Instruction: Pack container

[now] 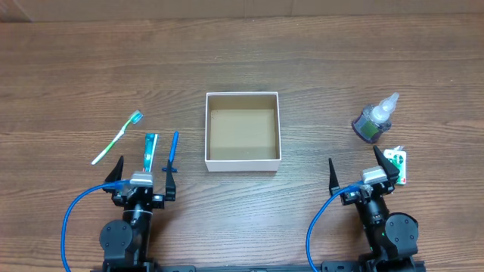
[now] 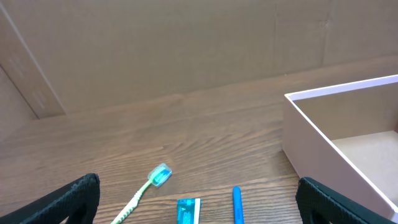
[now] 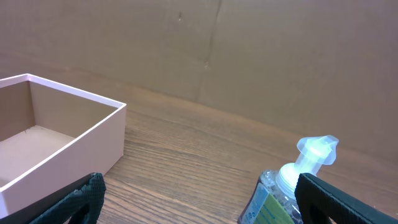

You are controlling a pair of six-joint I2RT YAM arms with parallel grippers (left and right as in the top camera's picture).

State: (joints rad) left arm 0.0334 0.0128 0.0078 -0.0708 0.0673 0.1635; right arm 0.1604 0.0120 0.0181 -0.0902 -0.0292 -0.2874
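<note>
The container (image 1: 243,161) is a square white box with a tan inside, empty, at the table's middle; it shows in the left wrist view (image 2: 311,134) and the right wrist view (image 3: 93,140). Left of it lie a green toothbrush (image 1: 118,137), a teal toothpaste tube (image 1: 150,152) and a blue pen-like stick (image 1: 174,148). Right of it are a clear pump bottle (image 1: 373,121), lying on its side, and a small white-green packet (image 1: 397,163). My left gripper (image 1: 144,175) is open, just short of the tube. My right gripper (image 1: 361,172) is open, beside the packet.
The toothbrush (image 2: 144,191), tube (image 2: 188,211) and blue stick (image 2: 237,204) lie beyond my left fingers' tips. The pump bottle (image 3: 292,186) lies by my right finger. A brown cardboard wall stands behind the wooden table (image 1: 318,60).
</note>
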